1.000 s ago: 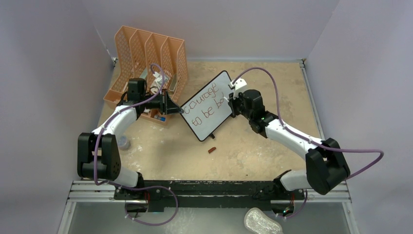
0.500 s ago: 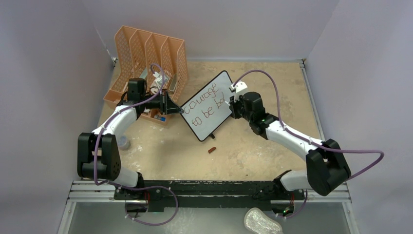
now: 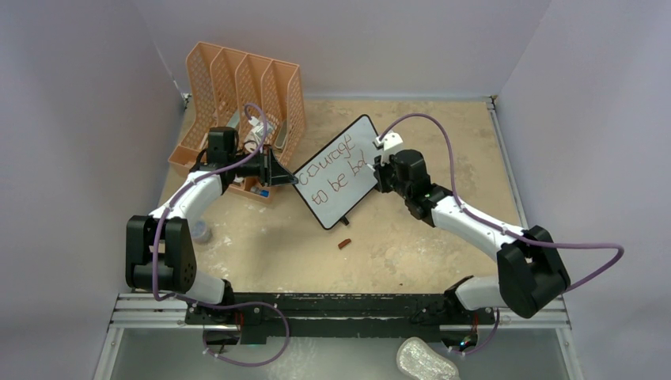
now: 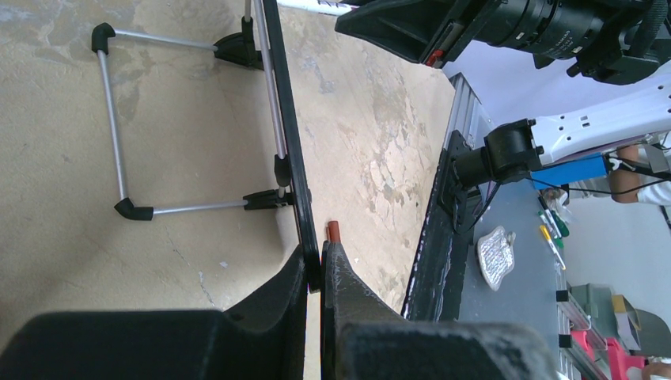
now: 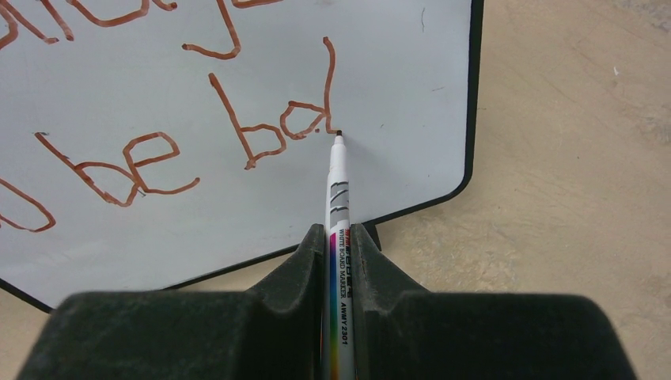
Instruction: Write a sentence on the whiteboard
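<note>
Your sentence [image 5: 146, 162]: both lines on the whiteboard [image 3: 336, 170], standing mid table [image 3: 443, 134]. The marker [image 5: 338, 182] tip is at the final "d" (nearly finished, I judge). Your left gripper [image 4: 320, 261] is clamped on the board's edge, your right gripper [image 5: 339, 237] on the marker.

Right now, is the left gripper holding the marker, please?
No, the left gripper is shut on the whiteboard edge, while the marker sits in the right gripper.

Open tabletop [image 3: 484, 158] right of the whiteboard [image 3: 336, 170]; orange organizer [image 3: 237, 83] tight behind the left arm [image 3: 194, 194]
</note>
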Available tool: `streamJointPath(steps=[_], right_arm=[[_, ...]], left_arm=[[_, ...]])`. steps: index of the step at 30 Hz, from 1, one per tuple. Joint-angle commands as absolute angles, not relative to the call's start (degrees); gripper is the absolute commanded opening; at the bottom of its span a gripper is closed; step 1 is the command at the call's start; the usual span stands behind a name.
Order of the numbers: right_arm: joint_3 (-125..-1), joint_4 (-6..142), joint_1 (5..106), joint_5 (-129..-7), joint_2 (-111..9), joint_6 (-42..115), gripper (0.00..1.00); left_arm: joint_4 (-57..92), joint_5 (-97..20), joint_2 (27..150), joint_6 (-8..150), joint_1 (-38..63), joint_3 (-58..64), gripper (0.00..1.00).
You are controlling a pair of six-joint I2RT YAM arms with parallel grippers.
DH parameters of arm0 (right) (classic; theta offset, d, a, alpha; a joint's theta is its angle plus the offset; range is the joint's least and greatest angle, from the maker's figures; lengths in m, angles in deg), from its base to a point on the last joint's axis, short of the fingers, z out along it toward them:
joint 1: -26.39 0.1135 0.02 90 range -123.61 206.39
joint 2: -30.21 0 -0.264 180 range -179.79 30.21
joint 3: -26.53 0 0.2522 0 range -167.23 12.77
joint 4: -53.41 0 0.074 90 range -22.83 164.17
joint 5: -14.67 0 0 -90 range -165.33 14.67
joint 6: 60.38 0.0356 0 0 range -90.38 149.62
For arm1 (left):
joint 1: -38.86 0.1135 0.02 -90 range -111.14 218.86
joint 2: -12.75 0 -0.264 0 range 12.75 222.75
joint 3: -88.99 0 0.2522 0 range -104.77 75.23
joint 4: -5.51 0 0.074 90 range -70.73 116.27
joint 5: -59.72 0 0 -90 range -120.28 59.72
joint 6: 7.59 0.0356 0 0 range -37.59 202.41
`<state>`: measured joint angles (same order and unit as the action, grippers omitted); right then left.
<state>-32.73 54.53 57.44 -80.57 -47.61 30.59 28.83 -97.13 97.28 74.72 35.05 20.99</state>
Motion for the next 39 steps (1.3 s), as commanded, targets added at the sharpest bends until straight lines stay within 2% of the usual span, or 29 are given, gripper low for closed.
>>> streamJointPath(steps=[1, 17, 32, 39], right_arm=[[-32.81, 53.63, 57.26, -83.78, -44.96, 31.38, 0.00], [-33.62, 59.60, 57.31, -81.04, -38.03, 30.18, 0.00], [-31.79, 65.49, 57.88, -80.37, -28.99, 34.21, 0.00], [-33.40, 67.08, 58.67, -81.44, -32.54, 34.85, 0.00]], left_arm=[[31.36, -93.95, 97.60, 78.92, 34.96, 19.92, 0.00], [39.21, -94.99, 100.51, 84.59, 38.62, 12.96, 0.00], [36.17, -91.42, 97.12, 83.11, 38.77, 16.94, 0.00], [35.95, -91.45, 96.85, 82.99, 38.77, 17.42, 0.00]])
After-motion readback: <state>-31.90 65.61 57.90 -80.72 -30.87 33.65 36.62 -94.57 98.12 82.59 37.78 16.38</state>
